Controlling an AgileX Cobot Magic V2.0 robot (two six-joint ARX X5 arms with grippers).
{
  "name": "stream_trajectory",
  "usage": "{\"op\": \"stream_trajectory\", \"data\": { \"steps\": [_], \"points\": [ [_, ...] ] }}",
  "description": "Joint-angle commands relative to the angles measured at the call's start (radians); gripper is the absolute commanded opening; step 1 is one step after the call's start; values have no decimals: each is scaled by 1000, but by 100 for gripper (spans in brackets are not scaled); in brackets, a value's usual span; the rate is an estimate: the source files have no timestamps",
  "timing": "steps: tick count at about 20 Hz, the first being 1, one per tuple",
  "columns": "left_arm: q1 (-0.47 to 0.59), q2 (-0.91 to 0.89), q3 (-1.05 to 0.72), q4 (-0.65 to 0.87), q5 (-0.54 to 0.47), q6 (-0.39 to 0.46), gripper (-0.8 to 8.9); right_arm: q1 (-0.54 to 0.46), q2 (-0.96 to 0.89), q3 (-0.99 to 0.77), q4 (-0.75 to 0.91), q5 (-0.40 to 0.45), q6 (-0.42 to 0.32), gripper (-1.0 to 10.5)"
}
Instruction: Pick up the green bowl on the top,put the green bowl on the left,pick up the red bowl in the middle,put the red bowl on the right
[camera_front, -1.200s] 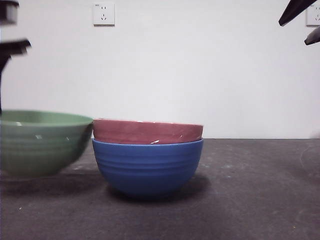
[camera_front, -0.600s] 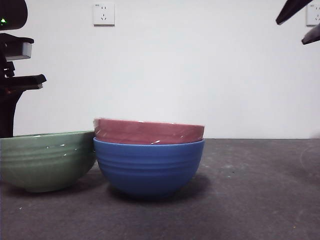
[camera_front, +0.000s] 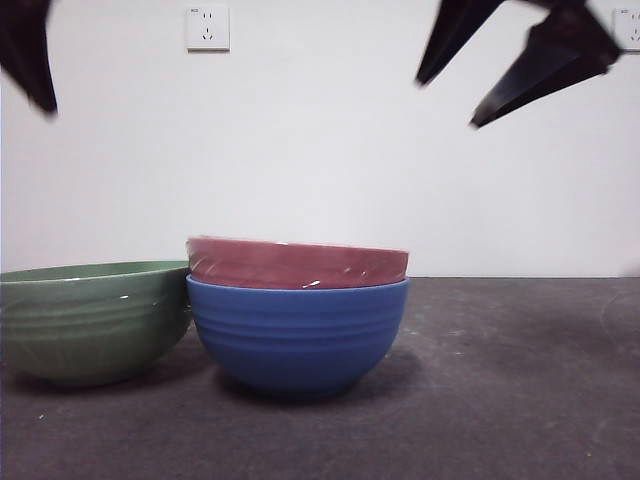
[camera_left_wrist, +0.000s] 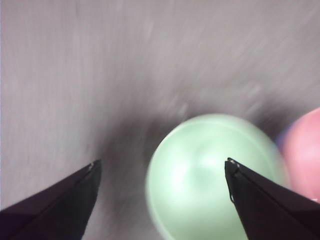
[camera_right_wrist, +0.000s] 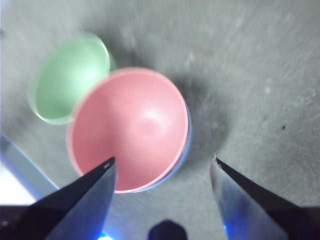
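The green bowl (camera_front: 90, 320) stands on the table at the left, touching the blue bowl (camera_front: 297, 335). The red bowl (camera_front: 297, 263) sits nested in the blue bowl in the middle. My left gripper (camera_left_wrist: 161, 162) is open and empty, high above the green bowl (camera_left_wrist: 210, 175); in the front view it shows as a dark tip at the top left corner (camera_front: 30, 60). My right gripper (camera_front: 447, 102) is open and empty, high above and to the right of the stack. In the right wrist view its jaws (camera_right_wrist: 162, 159) frame the red bowl (camera_right_wrist: 130, 127), with the green bowl (camera_right_wrist: 70, 85) beside it.
The dark grey table (camera_front: 520, 380) stretches to the right of the stack. A white wall with a socket (camera_front: 207, 28) stands behind. The blue bowl's rim (camera_right_wrist: 186, 145) peeks from under the red bowl.
My left gripper has let go of the green bowl and risen to the top left corner. My right gripper has moved down and left towards the stack. The green bowl stands still.
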Motion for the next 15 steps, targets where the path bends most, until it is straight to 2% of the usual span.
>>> {"op": "stream_trajectory", "data": {
  "steps": [1, 3, 5, 10, 11, 13, 15],
  "points": [
    [-3, -92, 12, -2, 50, -32, 413, 60, 100, 49, -23, 74, -39, 307],
    [-3, -156, 12, 0, 72, -49, 410, 107, 175, 66, -17, 154, -58, 223],
    [-3, -187, 12, -5, 70, -49, 409, 134, 245, 66, 2, 198, -64, 216],
    [-3, -192, 12, -28, 69, -49, 409, 145, 371, 66, 68, 198, -64, 200],
    [-3, -192, 12, -30, 69, -49, 409, 145, 383, 66, 74, 199, -65, 150],
    [-3, -192, 12, -34, 63, -49, 409, 145, 385, 66, 76, 201, -64, 148],
    [-3, -192, 12, -34, 63, -48, 409, 145, 385, 66, 79, 201, -64, 62]
  ]
}}
